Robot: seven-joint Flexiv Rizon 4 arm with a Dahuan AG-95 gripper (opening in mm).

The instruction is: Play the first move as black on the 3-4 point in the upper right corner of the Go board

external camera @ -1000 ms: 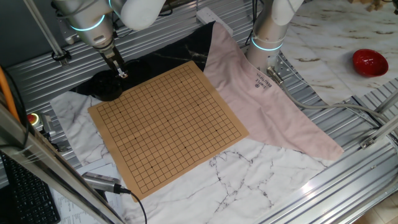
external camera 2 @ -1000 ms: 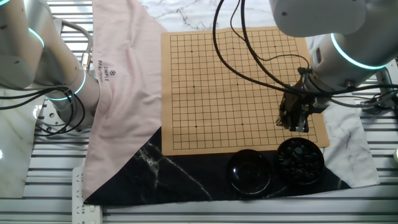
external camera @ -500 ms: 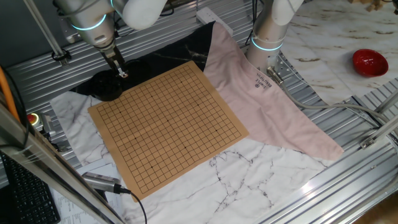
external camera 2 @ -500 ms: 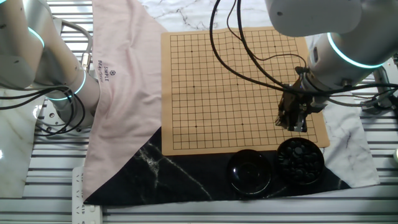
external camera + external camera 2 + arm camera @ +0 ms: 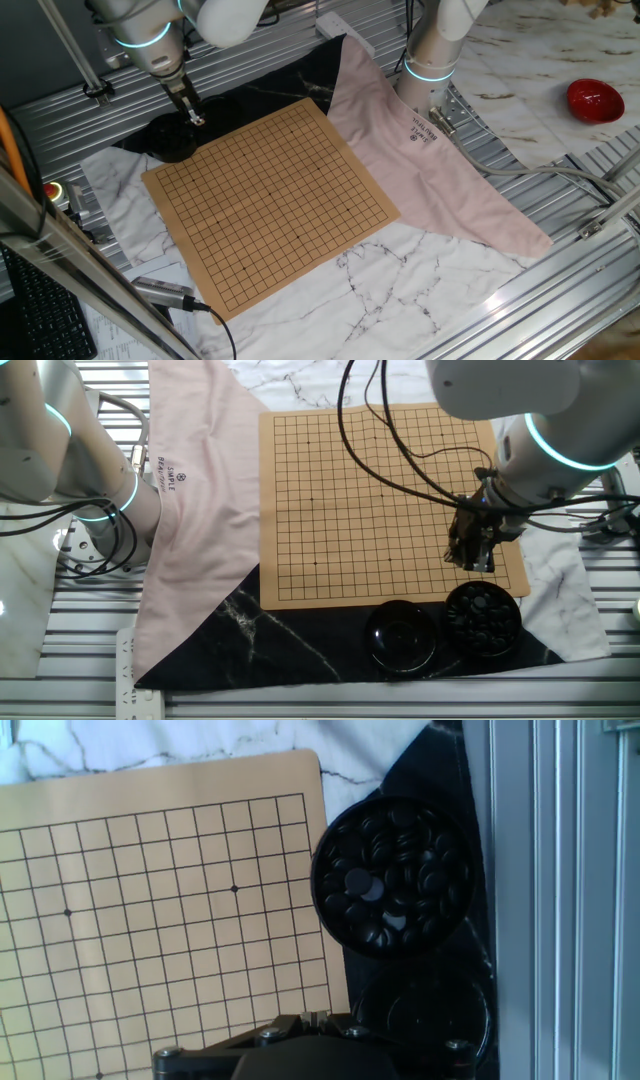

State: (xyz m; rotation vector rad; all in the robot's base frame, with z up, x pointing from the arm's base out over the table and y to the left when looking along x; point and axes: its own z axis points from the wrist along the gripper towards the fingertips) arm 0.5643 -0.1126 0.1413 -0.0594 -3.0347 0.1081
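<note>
The tan Go board (image 5: 380,500) lies on the cloths, and no stone shows on any of its grid crossings. A round black bowl full of glossy black stones (image 5: 482,618) stands just off the board's near right corner; it fills the upper middle of the hand view (image 5: 393,875). My gripper (image 5: 470,558) hangs over the board's edge right beside that bowl, and also shows in both fixed views (image 5: 197,119). In the hand view its fingertips (image 5: 315,1016) stand together at the bottom edge, with no stone visible between them.
A second dark round dish (image 5: 402,635) sits left of the stone bowl on black marbled cloth. A pink cloth (image 5: 200,490) lies to the left of the board, beside another robot's base (image 5: 100,510). A red bowl (image 5: 595,100) lies far off. Slotted metal table rails (image 5: 560,900) run past the bowls.
The arm shifted very slightly over the board edge a second ago; since then nothing has visibly moved. The fingers stay together.
</note>
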